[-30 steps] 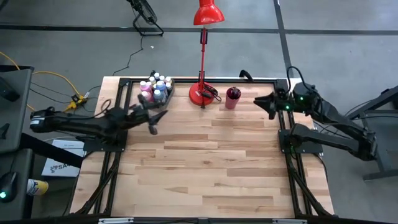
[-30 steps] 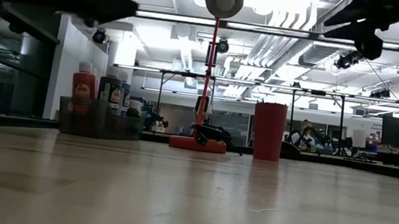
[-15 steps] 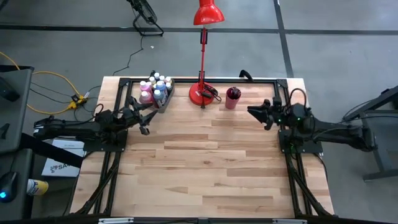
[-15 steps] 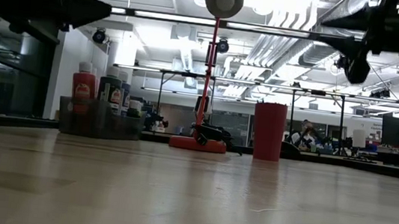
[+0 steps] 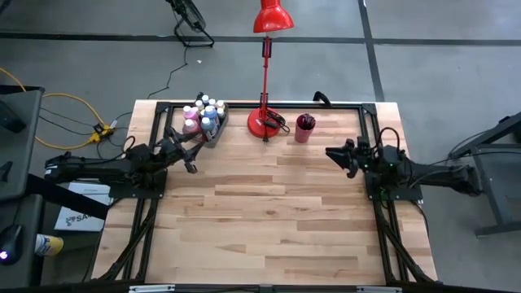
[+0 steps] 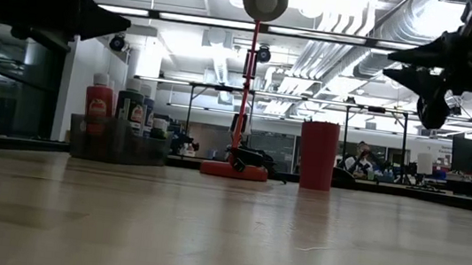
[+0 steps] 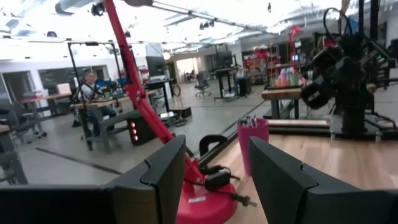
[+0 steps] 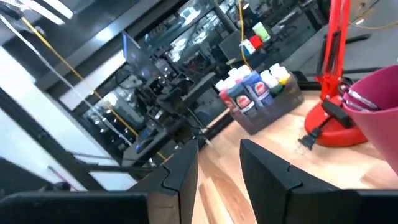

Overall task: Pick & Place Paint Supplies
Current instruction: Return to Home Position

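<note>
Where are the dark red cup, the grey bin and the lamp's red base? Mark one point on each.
dark red cup point(image 6: 317, 160): low view, middle of its side wall.
grey bin point(image 6: 118, 148): low view, on its front wall.
lamp's red base point(image 5: 259, 126): high view, top of the disc.

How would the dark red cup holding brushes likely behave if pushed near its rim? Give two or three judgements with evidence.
It may tip rather than slide: the cup stands tall and narrow on the table. It is probably light, holding only thin brushes. Its straight, even wall suggests it is rigid and would not buckle.
</note>
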{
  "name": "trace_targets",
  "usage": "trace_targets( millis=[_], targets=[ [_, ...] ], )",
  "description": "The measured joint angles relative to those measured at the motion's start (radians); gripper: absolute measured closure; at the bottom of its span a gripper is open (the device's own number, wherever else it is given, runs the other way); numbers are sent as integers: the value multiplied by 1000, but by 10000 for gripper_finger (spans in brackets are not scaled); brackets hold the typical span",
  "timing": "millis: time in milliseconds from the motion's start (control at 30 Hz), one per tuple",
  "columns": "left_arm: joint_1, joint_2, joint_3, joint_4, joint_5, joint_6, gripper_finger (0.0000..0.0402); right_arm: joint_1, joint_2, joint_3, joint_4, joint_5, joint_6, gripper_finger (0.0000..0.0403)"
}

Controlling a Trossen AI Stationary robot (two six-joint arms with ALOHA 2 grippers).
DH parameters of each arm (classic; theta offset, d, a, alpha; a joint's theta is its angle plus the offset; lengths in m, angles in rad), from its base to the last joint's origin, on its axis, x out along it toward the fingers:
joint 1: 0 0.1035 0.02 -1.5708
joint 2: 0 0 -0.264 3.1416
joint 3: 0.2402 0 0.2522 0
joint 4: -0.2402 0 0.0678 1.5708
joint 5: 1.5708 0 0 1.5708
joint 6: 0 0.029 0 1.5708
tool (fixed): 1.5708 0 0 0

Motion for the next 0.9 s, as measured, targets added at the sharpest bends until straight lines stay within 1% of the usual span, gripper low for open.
trace_targets(
  millis=[100,233,467,533,667,767,900],
  targets=[
    [0,-14,0,-23,-3,0,231,-1,-75,0,-95,-12,-19,290],
    [0,-62,-1,-81,-41,0,231,-5,-205,-1,-258,8,-25,290],
    [0,-250,-2,-277,-44,8,231,-21,-201,2,-289,-50,-93,290],
    [0,-291,-2,-334,-45,25,231,-27,-202,2,-290,-47,-112,290],
    [0,-282,-2,-343,-40,24,231,-36,-203,0,-273,-15,-106,290],
    [0,-278,-2,-372,-27,-16,231,-36,-194,0,-275,-12,-87,290],
    [0,-277,-2,-397,-17,-26,231,-35,-190,0,-275,-21,-74,290]
  ],
)
